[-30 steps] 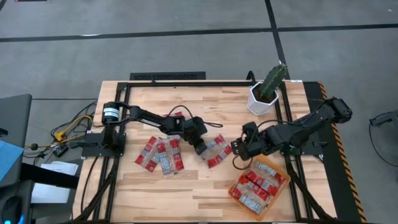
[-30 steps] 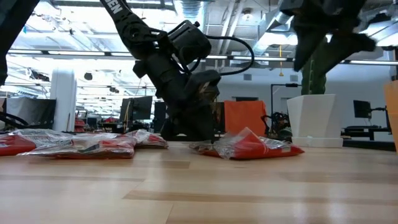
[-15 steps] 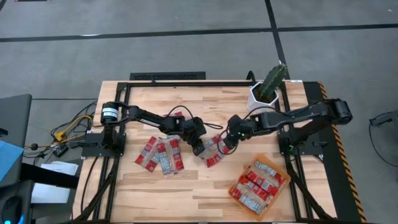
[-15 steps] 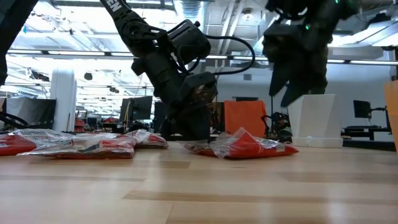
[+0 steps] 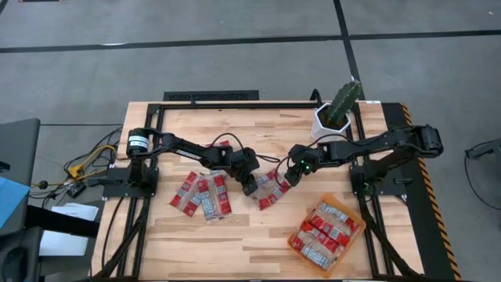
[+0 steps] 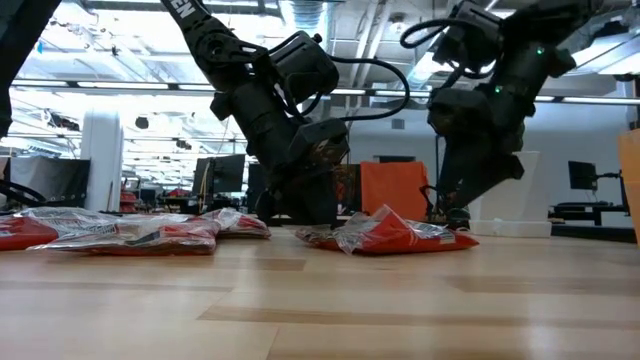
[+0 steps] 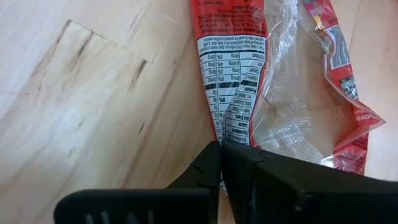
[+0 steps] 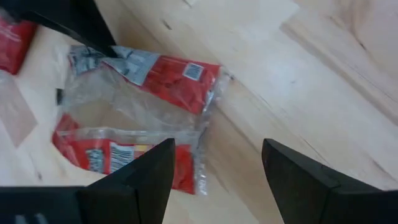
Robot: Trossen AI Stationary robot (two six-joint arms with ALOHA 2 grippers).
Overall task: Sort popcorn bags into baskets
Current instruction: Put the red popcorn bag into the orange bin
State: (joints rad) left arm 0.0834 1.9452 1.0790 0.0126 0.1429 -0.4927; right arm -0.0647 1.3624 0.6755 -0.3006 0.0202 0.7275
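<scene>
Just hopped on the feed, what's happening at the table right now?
Both arms are at a bag mid-table. The left gripper is shut on the bag's edge, pressed low on the wood. The right gripper hovers open at its other side, not gripping yet. The orange basket already holds several packets; a pile of packets waits on the left. A potted cactus stands behind.

Wooden table in a big open workshop

The pale plank table (image 5: 235,235) stands on a grey concrete floor (image 5: 235,66) crossed by dark seams. A white pot with a cactus (image 5: 335,113) sits near the table's far right corner. Level across the table: bright ceiling lights (image 6: 100,75), a white pillar (image 6: 100,160), dark monitors (image 6: 225,172), an orange panel (image 6: 392,190).
</scene>
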